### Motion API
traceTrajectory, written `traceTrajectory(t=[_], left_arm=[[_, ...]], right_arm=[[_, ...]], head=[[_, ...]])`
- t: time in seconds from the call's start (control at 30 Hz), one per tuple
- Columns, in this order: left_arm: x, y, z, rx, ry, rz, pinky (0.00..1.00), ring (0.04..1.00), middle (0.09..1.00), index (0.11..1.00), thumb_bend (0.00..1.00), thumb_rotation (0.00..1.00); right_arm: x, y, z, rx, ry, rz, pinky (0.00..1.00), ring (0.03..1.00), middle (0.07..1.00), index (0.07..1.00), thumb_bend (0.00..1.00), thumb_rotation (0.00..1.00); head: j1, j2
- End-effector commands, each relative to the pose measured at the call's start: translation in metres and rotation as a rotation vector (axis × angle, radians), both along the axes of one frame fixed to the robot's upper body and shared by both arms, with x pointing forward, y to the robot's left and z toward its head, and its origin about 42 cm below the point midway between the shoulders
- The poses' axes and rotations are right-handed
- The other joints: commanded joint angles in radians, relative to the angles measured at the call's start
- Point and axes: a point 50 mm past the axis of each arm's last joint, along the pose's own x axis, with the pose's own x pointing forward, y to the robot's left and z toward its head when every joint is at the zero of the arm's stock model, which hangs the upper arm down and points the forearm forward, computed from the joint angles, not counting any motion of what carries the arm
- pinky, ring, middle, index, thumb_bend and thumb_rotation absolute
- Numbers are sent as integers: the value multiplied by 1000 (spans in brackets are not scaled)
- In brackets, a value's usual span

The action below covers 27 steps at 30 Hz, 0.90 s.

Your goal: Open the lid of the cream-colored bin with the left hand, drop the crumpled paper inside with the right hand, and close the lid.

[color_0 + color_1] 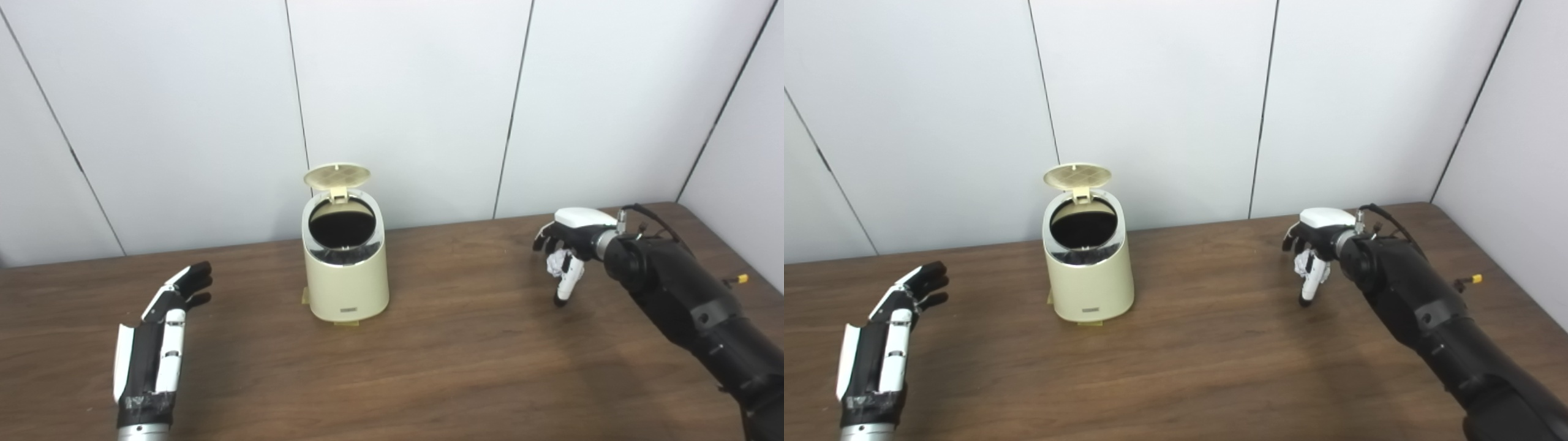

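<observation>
The cream-colored bin [347,278] stands upright at the middle of the wooden table [429,367]. Its round lid [337,176] is swung up at the back, and the dark opening [341,225] shows. My left hand [164,324] is raised above the table at the left, well clear of the bin, holding nothing. At the right, my right hand [566,248] hovers just above the table with its fingers closing round the white crumpled paper [557,263], far to the right of the bin.
White wall panels [398,92] run close behind the bin. The table's right edge lies beyond my right forearm [686,300], and a small yellow-tipped part [742,278] sticks out by it.
</observation>
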Motion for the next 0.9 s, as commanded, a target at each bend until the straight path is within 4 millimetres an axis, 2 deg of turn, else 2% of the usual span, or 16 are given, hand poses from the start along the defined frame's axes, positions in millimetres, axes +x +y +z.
traceTrajectory(t=[0.0, 0.07, 0.17, 0.23, 0.27, 0.4, 0.47, 0.53, 0.63, 0.73, 0.83, 0.87], left_arm=[[4, 1, 17, 6, -59, -8, 764, 816, 827, 827, 160, 992], [3, 1, 18, 4, -56, -8, 765, 817, 828, 827, 162, 981], [2, 1, 17, -6, -53, -11, 778, 824, 833, 830, 154, 980], [1, 1, 18, -11, -49, -12, 780, 827, 834, 829, 157, 978], [1, 1, 18, -15, -49, -14, 789, 831, 837, 830, 153, 988], [-1, 1, 20, -27, -53, -18, 794, 836, 841, 832, 142, 997], [-2, 2, 21, -24, -50, -12, 803, 839, 842, 832, 151, 997], [-3, 2, 21, -23, -51, -9, 812, 837, 839, 830, 158, 998], [-3, 3, 22, -18, -58, -8, 802, 833, 835, 828, 160, 994], [-3, 2, 22, -21, -59, -8, 789, 828, 831, 826, 153, 994], [-3, 2, 24, -27, -52, -5, 794, 834, 837, 826, 155, 995], [-3, 2, 24, -28, -56, -6, 795, 835, 837, 824, 156, 994]], right_arm=[[5, -20, 28, -56, -54, -13, 533, 619, 685, 746, 871, 67], [5, -20, 29, -52, -50, -15, 542, 626, 690, 743, 878, 81], [6, -20, 29, -33, -42, -27, 511, 592, 651, 743, 866, 14], [6, -21, 27, -25, -38, -19, 497, 574, 638, 736, 863, 3], [7, -23, 26, -31, -33, -15, 534, 624, 697, 735, 863, 1], [5, -19, 25, -53, -13, 0, 602, 698, 780, 726, 866, 1], [5, -18, 22, -57, 8, -7, 576, 660, 770, 730, 865, 18], [5, -18, 19, -58, 28, -12, 572, 663, 782, 743, 863, 29], [4, -18, 16, -50, 45, -5, 542, 651, 756, 756, 907, 46], [4, -18, 14, -45, 65, 1, 583, 732, 809, 766, 936, 33], [5, -19, 10, -97, 48, 0, 473, 583, 699, 688, 849, 3], [6, -19, 7, -119, 18, -10, 438, 529, 569, 598, 694, 1]], head=[[1, 2], [1, 2], [-1, 3], [-2, 5], [-2, 5], [0, 10], [1, 12], [1, 12], [-3, 14], [-5, 15], [-7, 18], [-8, 20]])
